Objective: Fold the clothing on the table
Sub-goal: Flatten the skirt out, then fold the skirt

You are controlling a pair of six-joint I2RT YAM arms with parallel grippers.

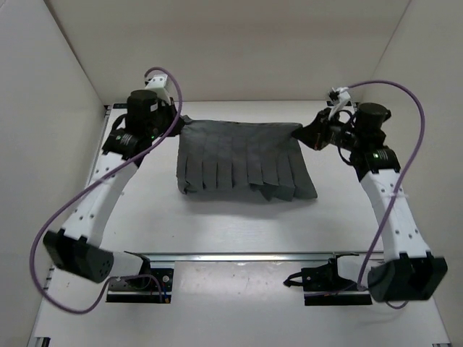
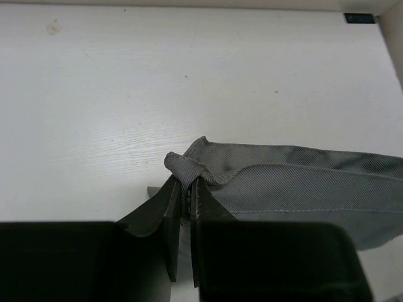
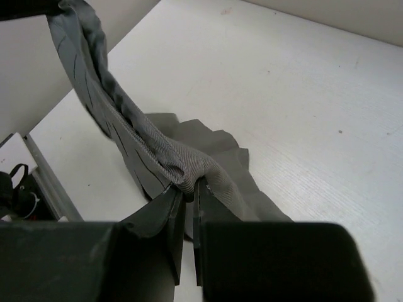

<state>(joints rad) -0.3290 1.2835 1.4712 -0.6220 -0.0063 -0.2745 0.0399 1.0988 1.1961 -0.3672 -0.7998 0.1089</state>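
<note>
Where white walls (image 1: 65, 58) enclose the table (image 1: 239, 231), left end effector (image 2: 186, 184) and right end effector (image 3: 189, 189) clamp the clothing (image 1: 239, 155).

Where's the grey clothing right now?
Top view: the clothing sits centrally on the table, far edge stretched between the left gripper and right gripper, each pinching a corner.

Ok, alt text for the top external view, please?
The grey clothing is held stretched over the white table. The left tool pinches its far left corner, the right tool its far right corner.

soft grey twill-weave cloth clothing (image 1: 246, 159) on matt white faintly grained table (image 1: 239, 224)
</note>
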